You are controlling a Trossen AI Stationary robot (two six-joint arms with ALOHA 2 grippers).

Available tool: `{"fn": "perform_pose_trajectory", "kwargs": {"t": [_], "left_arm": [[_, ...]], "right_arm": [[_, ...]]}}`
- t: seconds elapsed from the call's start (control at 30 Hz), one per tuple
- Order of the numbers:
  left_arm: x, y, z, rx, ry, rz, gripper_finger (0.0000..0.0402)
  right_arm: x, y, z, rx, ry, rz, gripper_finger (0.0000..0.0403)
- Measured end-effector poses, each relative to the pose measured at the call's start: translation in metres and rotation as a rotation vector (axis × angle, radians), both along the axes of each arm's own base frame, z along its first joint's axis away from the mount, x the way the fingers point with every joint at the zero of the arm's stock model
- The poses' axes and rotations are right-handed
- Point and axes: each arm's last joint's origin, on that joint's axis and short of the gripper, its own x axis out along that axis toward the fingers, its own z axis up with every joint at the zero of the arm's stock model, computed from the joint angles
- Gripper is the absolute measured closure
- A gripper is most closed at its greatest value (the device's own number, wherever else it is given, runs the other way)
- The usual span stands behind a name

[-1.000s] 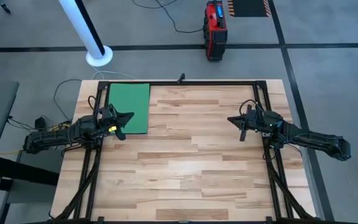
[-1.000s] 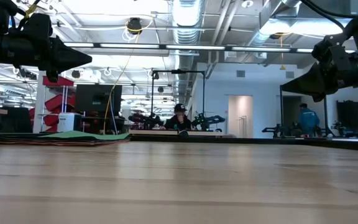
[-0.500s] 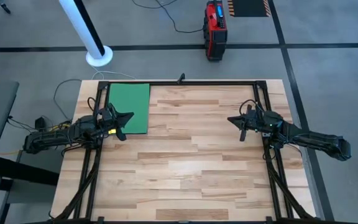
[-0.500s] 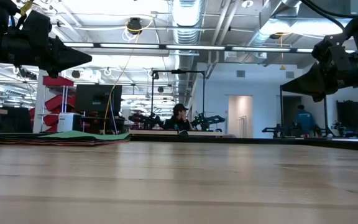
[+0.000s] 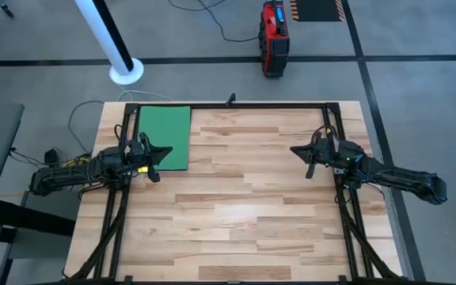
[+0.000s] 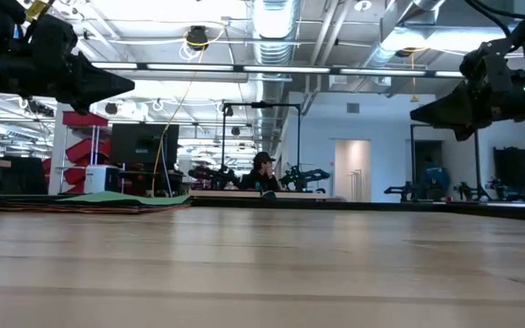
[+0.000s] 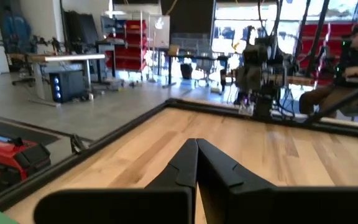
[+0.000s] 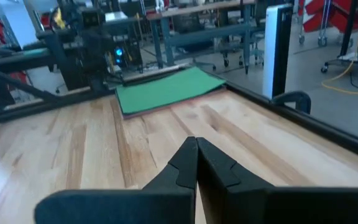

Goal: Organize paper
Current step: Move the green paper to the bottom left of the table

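No text, label or number can be read anywhere.

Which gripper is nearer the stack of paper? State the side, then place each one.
Left. The left gripper is shut and hangs over the near edge of the stack of paper at the table's far left. The right gripper, also shut, is far across the table.

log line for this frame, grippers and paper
left gripper: shut, at stack's edge | right gripper: shut, raised, table's right | paper: stacked far-left corner, green on top
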Motion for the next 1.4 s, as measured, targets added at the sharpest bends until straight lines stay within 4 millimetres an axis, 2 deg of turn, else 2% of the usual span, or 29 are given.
{"fn": "perform_pose_trajectory", "kwargs": {"t": [0.2,0.6,0.83,1.0,1.27,1.4], "left_arm": [[0.003,0.000,0.002,0.034,0.026,-0.017,0.0401],[0.011,0.001,0.000,0.031,0.071,-0.034,0.0401],[0.018,0.001,0.031,0.031,0.105,-0.046,0.0401],[0.031,0.003,0.045,0.033,0.196,-0.049,0.0401],[0.057,0.006,0.034,-0.025,0.357,-0.104,0.0402],[0.063,0.007,0.026,-0.053,0.414,-0.101,0.0402]], "right_arm": [[0.000,0.000,0.007,-0.029,-0.064,0.000,0.0403],[0.000,0.000,0.010,-0.039,-0.066,0.000,0.0403],[0.000,0.000,0.012,-0.077,-0.057,0.006,0.0403],[0.002,0.001,0.010,-0.019,-0.054,0.036,0.0402],[0.008,-0.002,0.003,-0.040,0.054,0.036,0.0395],[0.012,-0.005,0.011,-0.080,0.091,0.033,0.0395]]}}
